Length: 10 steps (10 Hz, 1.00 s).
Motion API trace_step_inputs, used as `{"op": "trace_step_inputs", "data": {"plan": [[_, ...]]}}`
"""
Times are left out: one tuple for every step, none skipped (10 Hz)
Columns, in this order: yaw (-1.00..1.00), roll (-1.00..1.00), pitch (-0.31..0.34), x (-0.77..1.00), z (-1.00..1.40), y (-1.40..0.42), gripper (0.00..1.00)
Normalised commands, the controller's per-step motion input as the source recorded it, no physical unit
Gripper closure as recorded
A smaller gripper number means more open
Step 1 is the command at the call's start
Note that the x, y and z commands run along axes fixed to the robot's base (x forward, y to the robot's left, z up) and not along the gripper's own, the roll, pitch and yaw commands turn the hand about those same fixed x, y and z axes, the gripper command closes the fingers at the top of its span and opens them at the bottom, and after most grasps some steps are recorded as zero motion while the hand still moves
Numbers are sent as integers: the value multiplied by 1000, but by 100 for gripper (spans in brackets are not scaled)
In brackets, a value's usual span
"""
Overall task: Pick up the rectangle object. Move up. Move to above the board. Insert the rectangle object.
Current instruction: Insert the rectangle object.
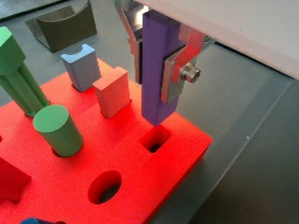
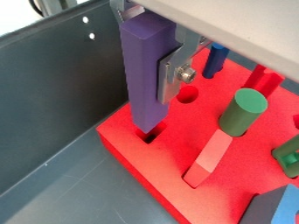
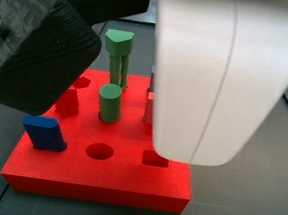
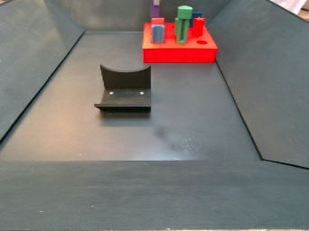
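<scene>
While gripper (image 1: 163, 68) clamps rectangle object (image 1: 158, 74), tip just above board (image 1: 176, 171) hole, arm cropped

Both wrist views riding close at gripper (image 1: 156, 68) (image 2: 163, 74), looking down from opposite sides onto same corner of board (image 1: 187, 149) (image 2: 140, 162). Side view sitting very near board (image 3: 97, 179), facing its front edge, arm housing blocking much of frame. Side view standing far back, looking down length of bin floor toward board (image 4: 179, 52) at far end.
</scene>
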Motion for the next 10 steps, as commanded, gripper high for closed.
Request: {"op": "trace_step_inputs", "data": {"plan": [[-146,9,11,106,0,0,100],[-180,44,61,103,0,0,100],[-191,29,79,77,-100,0,100],[-166,0,44,60,-126,0,100],[-146,14,33,0,-151,0,100],[-71,34,19,0,-126,-94,100],[0,26,6,0,-117,-177,100],[43,9,1,0,-146,-229,100],[77,0,0,0,-151,-174,100],[60,0,0,11,-149,-54,100]]}}
